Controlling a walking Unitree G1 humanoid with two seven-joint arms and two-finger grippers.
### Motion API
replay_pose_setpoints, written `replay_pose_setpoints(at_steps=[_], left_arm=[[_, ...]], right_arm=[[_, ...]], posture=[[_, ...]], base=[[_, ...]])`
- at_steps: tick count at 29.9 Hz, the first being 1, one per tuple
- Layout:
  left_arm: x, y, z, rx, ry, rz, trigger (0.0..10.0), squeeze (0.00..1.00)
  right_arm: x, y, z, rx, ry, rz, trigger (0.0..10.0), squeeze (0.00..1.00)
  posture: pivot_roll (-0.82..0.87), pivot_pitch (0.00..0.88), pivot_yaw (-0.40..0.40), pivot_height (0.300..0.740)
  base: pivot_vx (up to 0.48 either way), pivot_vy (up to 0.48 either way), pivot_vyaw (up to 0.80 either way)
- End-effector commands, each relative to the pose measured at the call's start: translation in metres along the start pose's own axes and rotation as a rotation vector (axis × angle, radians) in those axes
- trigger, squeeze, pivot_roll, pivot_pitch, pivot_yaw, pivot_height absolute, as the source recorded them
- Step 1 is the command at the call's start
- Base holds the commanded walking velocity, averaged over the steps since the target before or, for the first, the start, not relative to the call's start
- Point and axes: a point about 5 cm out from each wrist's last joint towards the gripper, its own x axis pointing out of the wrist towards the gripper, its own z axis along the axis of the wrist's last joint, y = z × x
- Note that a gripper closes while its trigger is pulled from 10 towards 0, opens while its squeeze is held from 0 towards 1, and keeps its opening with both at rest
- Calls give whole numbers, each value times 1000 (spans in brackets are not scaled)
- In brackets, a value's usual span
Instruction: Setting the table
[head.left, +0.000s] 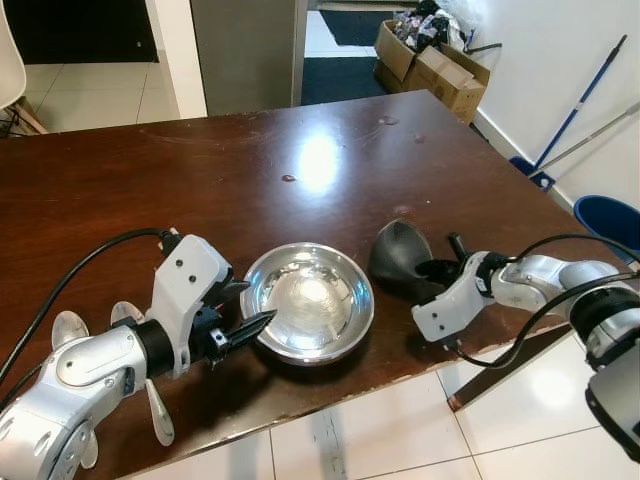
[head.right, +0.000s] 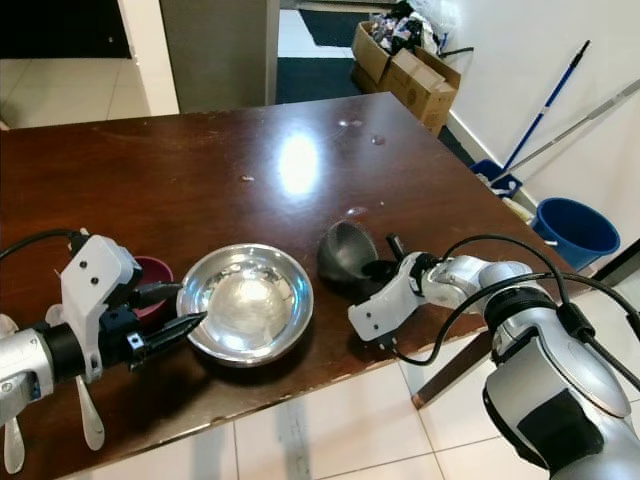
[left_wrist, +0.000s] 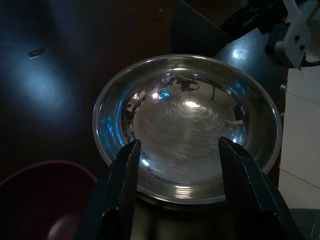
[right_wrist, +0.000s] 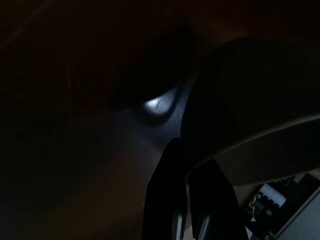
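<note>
The dark wooden table (head.left: 200, 170) is carrying a steel bowl (head.left: 308, 300) near its front edge. The left gripper (head.left: 243, 312) is standing released at the bowl's rim. The right gripper (head.left: 437, 270) is clenching the tilted black bowl (head.left: 398, 255). Next, I judge, it must set this bowl upright.

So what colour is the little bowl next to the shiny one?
Dark red, the small bowl shows best in the right eye view.
</note>
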Motion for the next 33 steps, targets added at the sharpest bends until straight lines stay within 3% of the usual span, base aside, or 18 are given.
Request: replay_pose_setpoints(at_steps=[1,10,11,12,30,31,32,33], left_arm=[[0,-4,-1,-7,-2,-14,10000,0],[1,-5,-1,-10,-6,-11,10000,0],[1,-5,-1,-11,-7,-10,10000,0],[1,-5,-1,-12,-7,-9,10000,0],[3,-11,-5,-29,-17,-8,10000,0],[3,-11,-5,-30,-17,-7,10000,0],[3,-11,-5,-30,-17,-7,10000,0],[3,-12,-5,-31,-18,-6,10000,0]], right_arm=[[-2,0,-1,-43,-11,23,0,0],[-4,3,-5,-93,5,93,118,0],[-5,6,-6,-96,5,120,3059,0],[-7,9,-6,-102,-1,139,10000,0],[-15,6,-10,-252,-49,185,10000,0],[-15,6,-11,-268,-49,179,10000,388],[-15,6,-11,-268,-49,179,10000,388],[-15,5,-11,-296,-45,161,10000,1000]], posture=[[13,99,-15,740],[9,96,-23,740],[7,95,-26,740],[3,95,-29,740],[-20,88,-55,740],[-17,90,-56,740],[-17,90,-56,740],[-17,91,-55,740]], base=[[0,0,0],[0,0,0],[0,0,0],[0,0,0],[0,0,0],[0,0,0],[0,0,0],[0,0,0]])
